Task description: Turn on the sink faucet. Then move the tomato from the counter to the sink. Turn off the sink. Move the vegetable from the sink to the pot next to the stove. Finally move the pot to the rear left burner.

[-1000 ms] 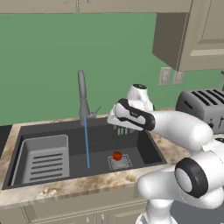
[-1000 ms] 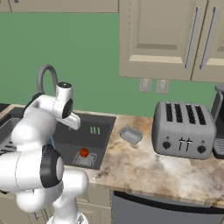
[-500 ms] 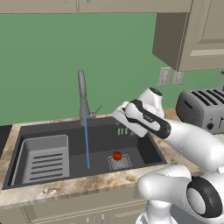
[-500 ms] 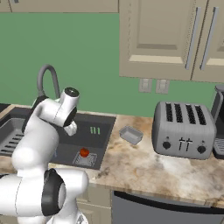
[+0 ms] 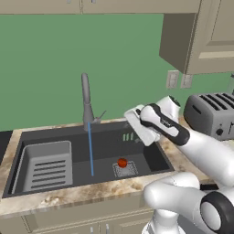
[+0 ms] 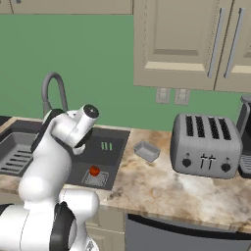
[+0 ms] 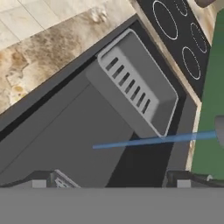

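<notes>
While the spread, empty gripper (image 5: 133,119) is still above the sink (image 5: 146,151), the tomato (image 5: 122,162) sits on the drain grate with water running, so shutting the sink faucet (image 5: 86,103) is probably next. Toaster (image 6: 206,145) stands far right; nothing obstructs.

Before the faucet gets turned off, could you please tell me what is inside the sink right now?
Inside the sink the tomato sits on the drain grate, the slotted tray insert lies at the left, and a water stream falls from the faucet. The arm covers the back right corner.
</notes>
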Available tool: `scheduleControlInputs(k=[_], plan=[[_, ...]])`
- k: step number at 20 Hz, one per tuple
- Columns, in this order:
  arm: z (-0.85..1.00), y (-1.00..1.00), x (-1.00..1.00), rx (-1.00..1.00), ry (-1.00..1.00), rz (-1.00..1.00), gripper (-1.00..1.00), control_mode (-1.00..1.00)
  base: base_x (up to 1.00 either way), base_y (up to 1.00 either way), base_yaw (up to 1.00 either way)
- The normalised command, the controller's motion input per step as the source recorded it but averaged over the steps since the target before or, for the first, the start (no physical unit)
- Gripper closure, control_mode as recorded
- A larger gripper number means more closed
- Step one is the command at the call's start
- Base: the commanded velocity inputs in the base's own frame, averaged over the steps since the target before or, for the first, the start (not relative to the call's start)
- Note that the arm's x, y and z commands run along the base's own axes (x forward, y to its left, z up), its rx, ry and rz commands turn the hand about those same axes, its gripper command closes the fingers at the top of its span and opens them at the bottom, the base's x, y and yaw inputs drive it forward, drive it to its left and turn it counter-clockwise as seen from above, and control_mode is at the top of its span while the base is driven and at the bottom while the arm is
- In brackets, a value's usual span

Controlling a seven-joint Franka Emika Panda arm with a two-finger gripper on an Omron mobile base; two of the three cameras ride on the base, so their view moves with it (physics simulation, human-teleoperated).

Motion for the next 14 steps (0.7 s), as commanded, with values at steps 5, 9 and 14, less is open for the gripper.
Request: scheduleControlInputs(k=[5, 9, 14], plan=[[0.00, 0.00, 0.24, 0.27, 0.07, -0.05, -1.00, -1.00, 0.00, 0.00, 0.00], [0.00, 0.00, 0.28, 0.26, 0.04, -0.07, -1.00, -1.00, 0.00, 0.00, 0.00], [0.00, 0.00, 0.30, 0.17, 0.00, -0.12, -1.00, -1.00, 0.00, 0.00, 0.00]])
